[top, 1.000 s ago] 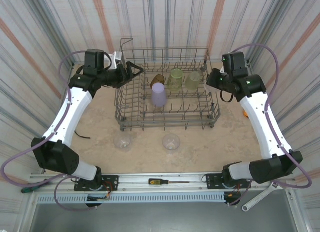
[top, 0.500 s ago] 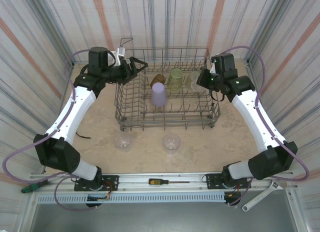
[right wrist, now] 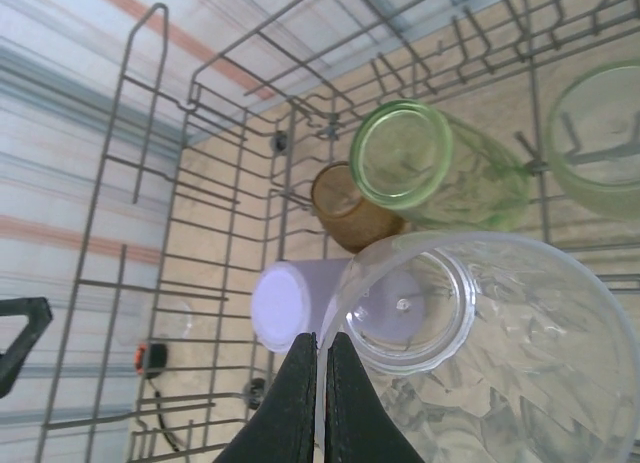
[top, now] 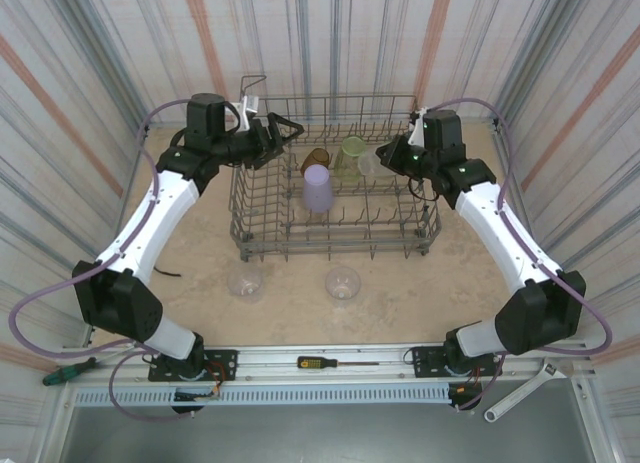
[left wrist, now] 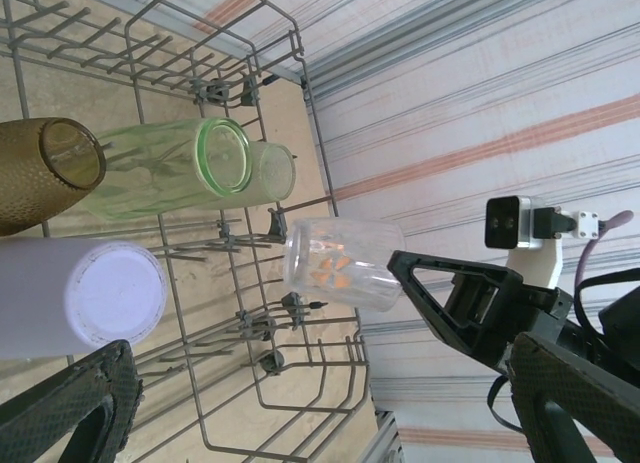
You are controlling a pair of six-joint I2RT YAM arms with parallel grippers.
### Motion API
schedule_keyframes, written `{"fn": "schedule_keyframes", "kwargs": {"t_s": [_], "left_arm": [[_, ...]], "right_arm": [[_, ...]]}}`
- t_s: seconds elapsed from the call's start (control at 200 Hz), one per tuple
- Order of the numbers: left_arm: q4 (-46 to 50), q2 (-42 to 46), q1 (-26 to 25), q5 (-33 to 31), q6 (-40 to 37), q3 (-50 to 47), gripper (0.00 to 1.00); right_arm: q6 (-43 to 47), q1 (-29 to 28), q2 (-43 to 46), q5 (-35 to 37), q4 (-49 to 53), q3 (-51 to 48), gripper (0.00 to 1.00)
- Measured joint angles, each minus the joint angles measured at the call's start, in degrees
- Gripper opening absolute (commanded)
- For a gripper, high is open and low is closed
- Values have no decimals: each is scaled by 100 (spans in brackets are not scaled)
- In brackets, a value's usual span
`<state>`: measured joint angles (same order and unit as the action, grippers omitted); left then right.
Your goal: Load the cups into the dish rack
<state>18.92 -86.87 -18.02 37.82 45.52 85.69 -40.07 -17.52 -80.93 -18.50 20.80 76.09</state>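
A: Where's the right end effector [right wrist: 320, 355]?
B: Pinched tight on the clear cup [right wrist: 480, 363] rim, over the dish rack [top: 335, 247].
A: And the left end effector [top: 272, 135]?
B: Spread wide, empty, at the rack's far-left corner.

Yellow-handled screwdriver [top: 330, 362] at near edge, green-handled tool [top: 68, 371], perhaps another screwdriver, wrench [top: 520, 391] at right

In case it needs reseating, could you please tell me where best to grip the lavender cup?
Probably across its side walls just below the base, from above: the lavender cup stands mouth-down in the rack, closed base up, so no rim to pinch.
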Motion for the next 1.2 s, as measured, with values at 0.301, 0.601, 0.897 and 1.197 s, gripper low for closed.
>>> {"fn": "schedule_keyframes", "kwargs": {"t_s": [0.301, 0.601, 0.897, 1.197], "left_arm": [[-256, -251, -190, -11, 197, 11, 99], [-474, -575, -437, -11, 452, 120, 99], [-981, -857, -575, 33, 837, 240, 99], [-1270, -1088, -664, 68, 1139, 326, 99]], "right_arm": [[-435, 72, -2, -595, -1305, -719, 0], [-1049, 304, 94, -1047, -2686, -1515, 0], [-1718, 330, 201, -1331, -4223, -2083, 0], [-2286, 332, 201, -1528, -5571, -2385, 0]]}}
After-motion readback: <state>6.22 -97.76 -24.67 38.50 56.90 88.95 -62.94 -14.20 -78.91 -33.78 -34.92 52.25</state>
